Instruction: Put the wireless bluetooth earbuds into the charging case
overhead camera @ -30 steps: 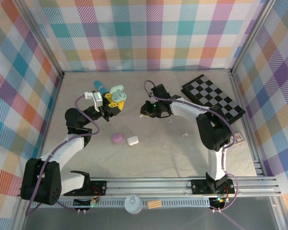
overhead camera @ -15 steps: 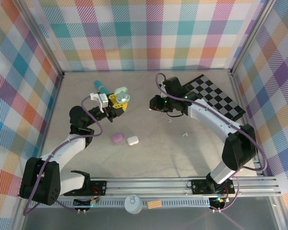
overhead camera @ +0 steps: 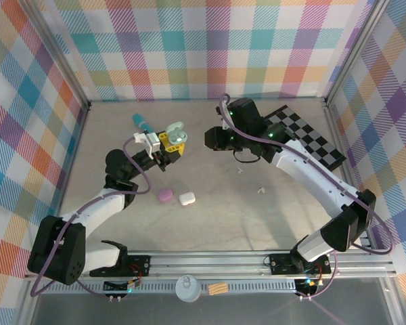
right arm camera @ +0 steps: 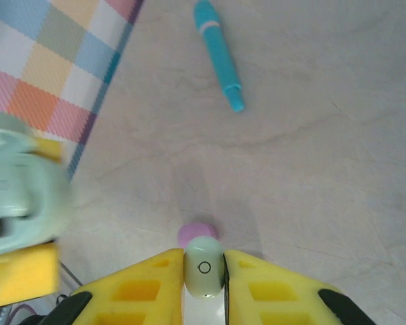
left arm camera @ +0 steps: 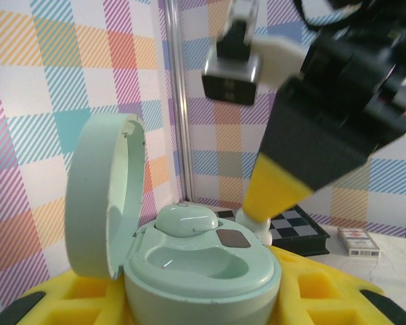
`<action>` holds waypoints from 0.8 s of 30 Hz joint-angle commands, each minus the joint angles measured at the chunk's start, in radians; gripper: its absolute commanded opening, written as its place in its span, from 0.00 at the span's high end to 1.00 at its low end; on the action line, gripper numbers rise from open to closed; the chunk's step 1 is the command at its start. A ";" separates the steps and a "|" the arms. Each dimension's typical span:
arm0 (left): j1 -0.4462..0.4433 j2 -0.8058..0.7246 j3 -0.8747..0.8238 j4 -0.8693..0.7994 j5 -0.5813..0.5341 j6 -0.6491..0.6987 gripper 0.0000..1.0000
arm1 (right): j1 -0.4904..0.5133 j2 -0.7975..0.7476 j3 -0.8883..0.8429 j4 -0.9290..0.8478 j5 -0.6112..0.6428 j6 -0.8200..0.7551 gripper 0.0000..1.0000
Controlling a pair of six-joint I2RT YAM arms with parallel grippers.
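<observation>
Seen from above, the left pincer [overhead camera: 170, 139] is gripping the open pale green charging case [overhead camera: 177, 133] clear of the table [overhead camera: 216, 230], over its far-left part. The right pincer [overhead camera: 212, 139] is hovering just beside the case, on the side toward the right edge and apart from it. What the right pincer is carrying is too small to tell there.

The right wrist view is answering that. Its yellow fingers [right arm camera: 257, 284] are pinching a pale green earbud [right arm camera: 203, 272], a smooth oval with a small ring mark on its face. The teal stick [right arm camera: 220, 54] is lying on the table beyond.

The left wrist view is showing the inside of the case. The lid [left arm camera: 101, 196] is standing upright on its hinge and one hollow well [left arm camera: 196, 261] is lying bare. A rounded pale green hump is sitting behind the well; whether it is a seated bud I cannot tell. The left pincer's yellow fingers are clamping the base of the case from both sides.

In the top view, a purple case [overhead camera: 165, 195] and a white case [overhead camera: 187, 199] are lying just beside each other near the middle of the table. A tiny white earbud [overhead camera: 261, 190] is lying apart from them, toward the right edge.
</observation>
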 commanded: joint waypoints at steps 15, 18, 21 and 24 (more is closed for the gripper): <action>-0.043 0.020 0.017 -0.032 -0.024 0.081 0.63 | 0.119 0.150 0.242 0.028 -0.043 -0.064 0.80; -0.043 0.014 0.017 -0.035 -0.025 0.081 0.63 | 0.122 0.158 0.243 0.026 -0.040 -0.064 0.80; -0.043 0.013 0.017 -0.035 -0.026 0.081 0.63 | 0.122 0.162 0.237 0.025 -0.038 -0.063 0.80; -0.043 0.014 0.016 -0.035 -0.025 0.081 0.63 | 0.123 0.167 0.235 0.027 -0.043 -0.062 0.80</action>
